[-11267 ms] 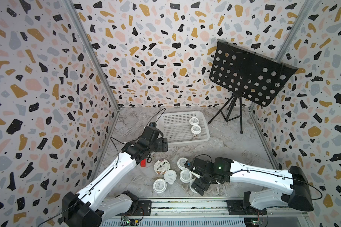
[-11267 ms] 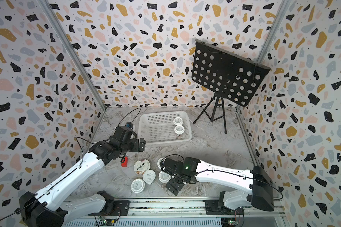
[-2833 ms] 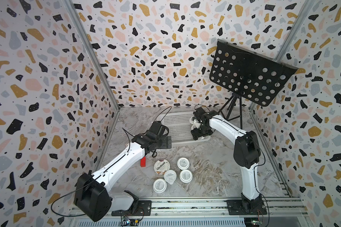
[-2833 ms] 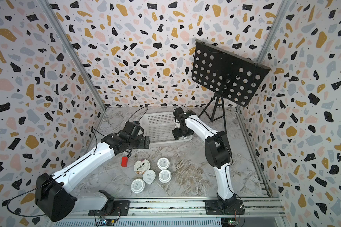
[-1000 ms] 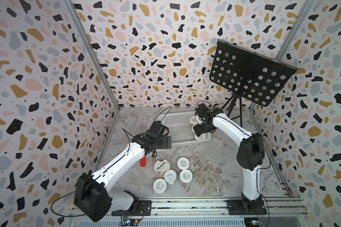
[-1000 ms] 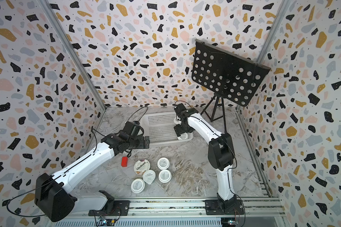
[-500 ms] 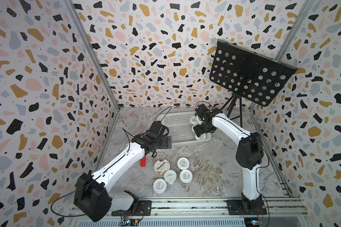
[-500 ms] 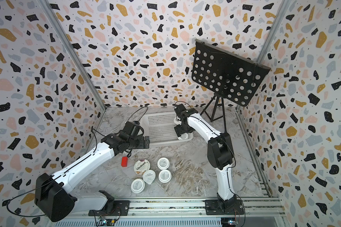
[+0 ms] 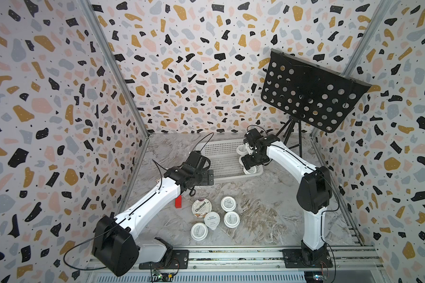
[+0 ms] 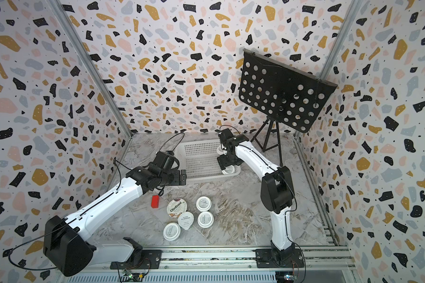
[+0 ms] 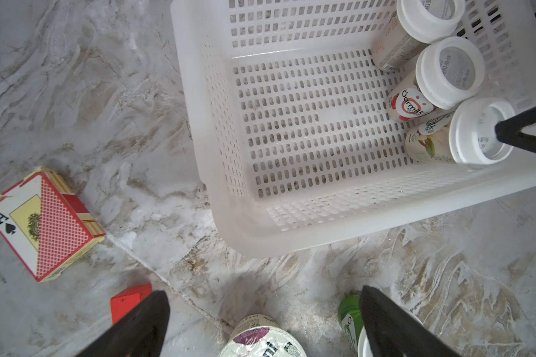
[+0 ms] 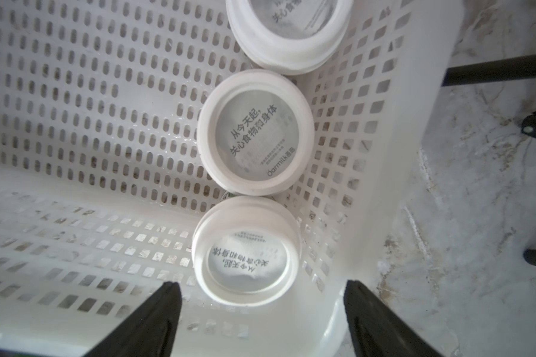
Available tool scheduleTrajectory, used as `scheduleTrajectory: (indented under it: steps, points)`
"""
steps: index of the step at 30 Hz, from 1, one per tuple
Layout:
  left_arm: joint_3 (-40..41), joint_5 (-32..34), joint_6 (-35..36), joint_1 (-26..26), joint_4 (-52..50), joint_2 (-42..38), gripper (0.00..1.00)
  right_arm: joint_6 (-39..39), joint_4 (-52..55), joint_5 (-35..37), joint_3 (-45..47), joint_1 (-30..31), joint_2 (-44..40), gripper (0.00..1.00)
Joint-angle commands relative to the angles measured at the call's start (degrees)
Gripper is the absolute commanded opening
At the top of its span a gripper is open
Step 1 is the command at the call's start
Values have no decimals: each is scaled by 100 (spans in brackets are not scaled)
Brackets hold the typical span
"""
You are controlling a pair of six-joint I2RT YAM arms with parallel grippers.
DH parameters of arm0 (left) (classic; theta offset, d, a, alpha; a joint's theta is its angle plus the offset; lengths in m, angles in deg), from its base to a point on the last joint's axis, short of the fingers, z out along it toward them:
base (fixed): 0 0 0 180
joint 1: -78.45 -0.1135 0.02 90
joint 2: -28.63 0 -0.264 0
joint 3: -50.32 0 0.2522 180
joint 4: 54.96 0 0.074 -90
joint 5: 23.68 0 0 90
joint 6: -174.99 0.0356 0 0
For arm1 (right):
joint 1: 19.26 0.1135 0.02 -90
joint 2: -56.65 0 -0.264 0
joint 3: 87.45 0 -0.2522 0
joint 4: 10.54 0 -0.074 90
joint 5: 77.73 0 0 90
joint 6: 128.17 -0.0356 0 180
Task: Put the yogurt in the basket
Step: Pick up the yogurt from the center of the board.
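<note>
The right pincer (image 12: 260, 286) is wide open and holds nothing. It hangs over one end of the white basket (image 12: 75, 123). Three yogurt cups (image 12: 256, 133) stand in a row there, close to the short end wall. Two cups stand up about straight and the corner cup leans, each with its lid facing up at the pincer. The row runs along that short wall, across the basket's long way. The corner cup (image 12: 246, 250) is the last in the row. It sits right under the pincer, in line with the gap between the two black fingers. I cannot tell if a finger touches it.

The left pincer (image 11: 263, 293) is wide open too, with nothing in it. It hangs over the counter (image 11: 106, 108), just outside the basket's long side. That long side goes from near the left pincer to under the right pincer.

Five more cups stand on the counter in a bunch. They are on the side of the left pincer away from the basket. All have their lids up. The Chobani cup (image 9: 201, 207) is the closest one to the left pincer. The foil tab cup (image 9: 212, 220) sits just past it.

A small red block (image 9: 178, 202) lies beside the Chobani cup. A card box (image 11: 41, 222) lies flat, off to one side of the left pincer. A black music stand (image 9: 309, 95) stands behind the right pincer.
</note>
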Motion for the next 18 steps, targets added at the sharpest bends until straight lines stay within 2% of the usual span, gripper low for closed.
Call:
scheduleTrajectory:
  steps: [1, 10, 18]
  points:
    - [-252, 75, -27, -34, 40, 52, 100, -110, -187, -271, 484, -11, -905, 88]
    - [-372, 288, -164, -35, 19, 157, 100, -334, -813, -769, 1939, 284, -2011, 88]
    - [-469, 483, -148, -37, 39, 245, 100, -397, -1239, -1210, 2473, 600, -2106, 88]
